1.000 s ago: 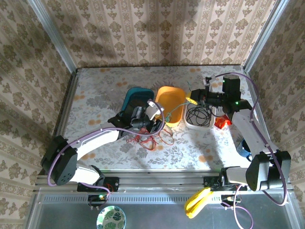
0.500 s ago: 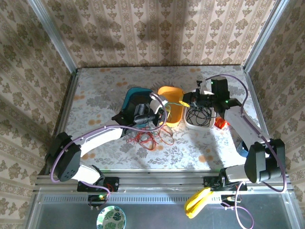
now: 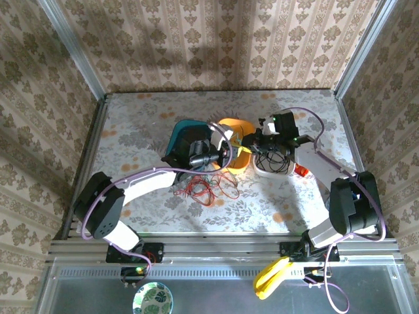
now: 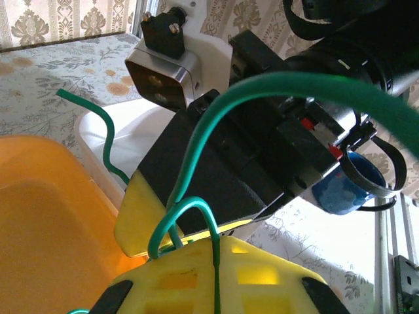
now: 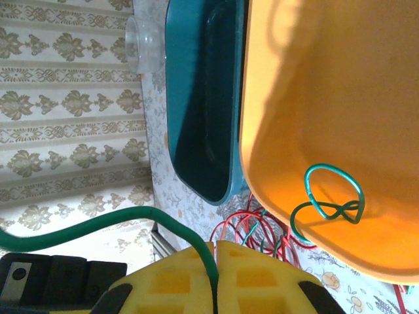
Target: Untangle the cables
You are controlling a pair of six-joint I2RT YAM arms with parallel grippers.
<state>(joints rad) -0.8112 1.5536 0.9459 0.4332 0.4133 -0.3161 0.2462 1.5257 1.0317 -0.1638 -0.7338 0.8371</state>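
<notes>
As left pincer (image 4: 216, 261) and right pincer (image 5: 215, 252) pinch shut on the green cable (image 4: 294, 83) over the orange bin (image 5: 314, 78), probably to tug it clear, red cables (image 3: 206, 190) lie toward the table's (image 3: 294, 209) near edge.

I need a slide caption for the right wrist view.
Right hand shut on a green cable, facing the orange bin.

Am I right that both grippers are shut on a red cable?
Not quite: it is a green cable, not a red one. The wrist views show the right gripper and the left gripper each shut on it.
</notes>
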